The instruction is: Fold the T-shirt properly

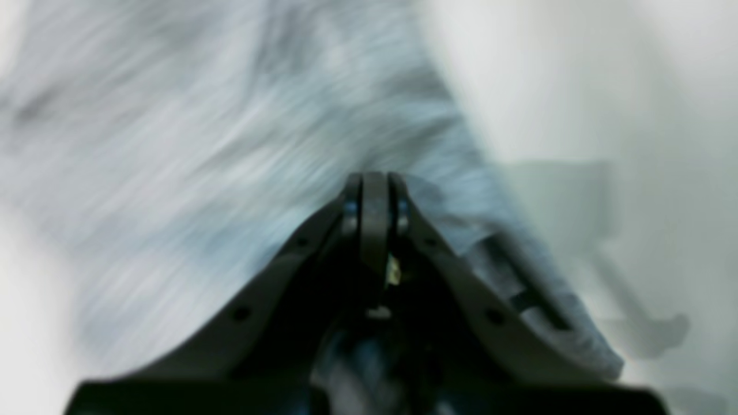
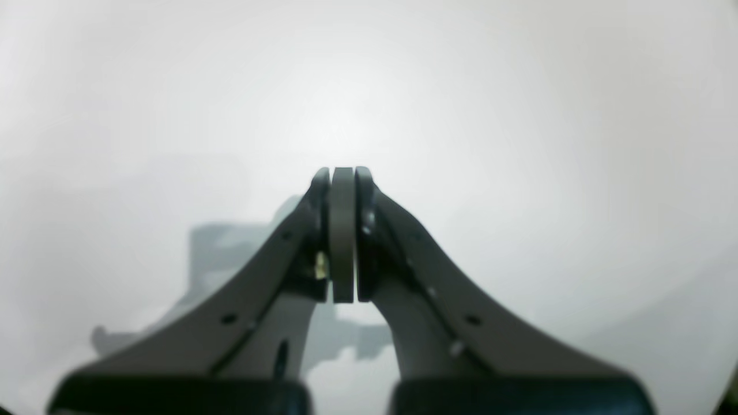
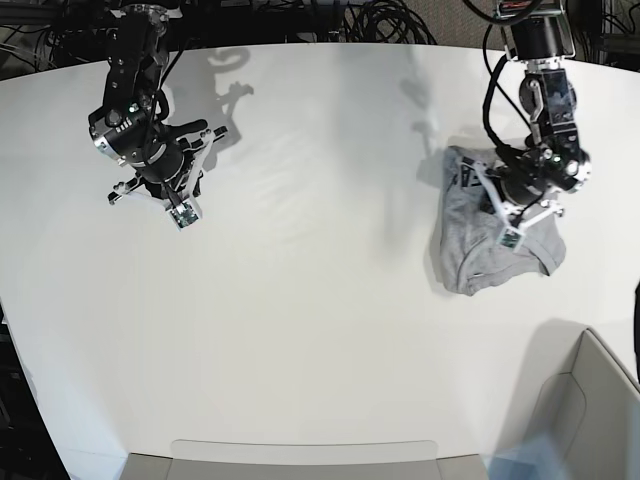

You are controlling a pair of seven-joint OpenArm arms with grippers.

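The heather-grey T-shirt (image 3: 468,250) lies folded in a compact, roughly rectangular bundle on the right side of the white table (image 3: 320,300). Some black print shows at its far edge. My left gripper (image 3: 508,238) hovers over the bundle's right part, shut. In the left wrist view the left gripper (image 1: 375,178) has its fingers pressed together with no cloth between the tips, and the blurred T-shirt (image 1: 202,144) fills the space beyond and to the left. My right gripper (image 3: 182,214) is far off at the table's left, shut over bare tabletop. Nothing is held in the right gripper (image 2: 343,173).
A grey bin (image 3: 590,400) stands at the near right corner. A flat grey tray edge (image 3: 300,460) runs along the near side. Black cables (image 3: 380,20) lie behind the table's far edge.
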